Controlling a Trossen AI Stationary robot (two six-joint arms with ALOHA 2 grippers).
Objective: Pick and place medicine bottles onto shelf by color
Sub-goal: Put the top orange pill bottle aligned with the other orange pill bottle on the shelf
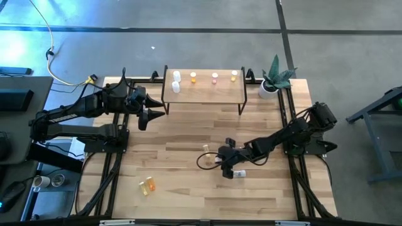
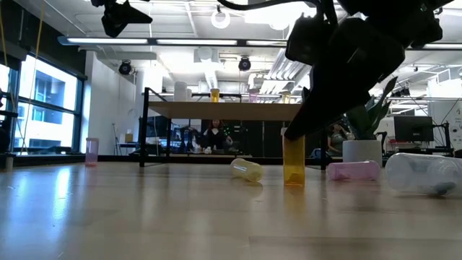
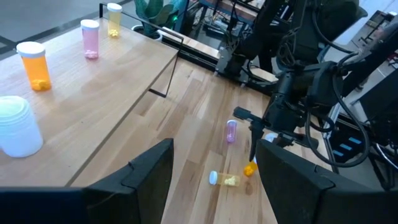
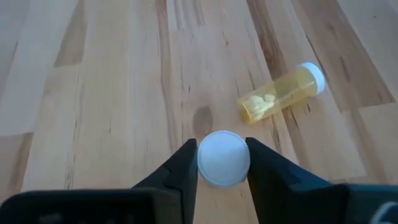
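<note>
My right gripper (image 4: 222, 149) is shut on an orange medicine bottle (image 2: 294, 162) that stands upright at mid-table. Beside it a yellow bottle (image 4: 281, 96) lies on its side. A pink bottle (image 2: 354, 170) and a clear bottle (image 2: 426, 173) also lie on the table. The shelf (image 1: 204, 94) stands at the far edge. On its top stand white (image 1: 176, 82), orange (image 1: 193, 78), pink (image 1: 215, 78) and yellow (image 1: 234, 75) bottles. My left gripper (image 1: 154, 115) hangs open, raised, near the shelf's left end. My right gripper pinches the orange bottle's white cap (image 4: 224, 163) between its two fingers, one on each side. The fingers come slanting down from the table's right. The bottle stands upright with its base (image 2: 294, 182) on the table.
A potted plant (image 1: 271, 85) stands at the far right corner next to the shelf. Two more small bottles (image 1: 147, 185) lie near the front left. Bare tabletop lies between the shelf and the right gripper.
</note>
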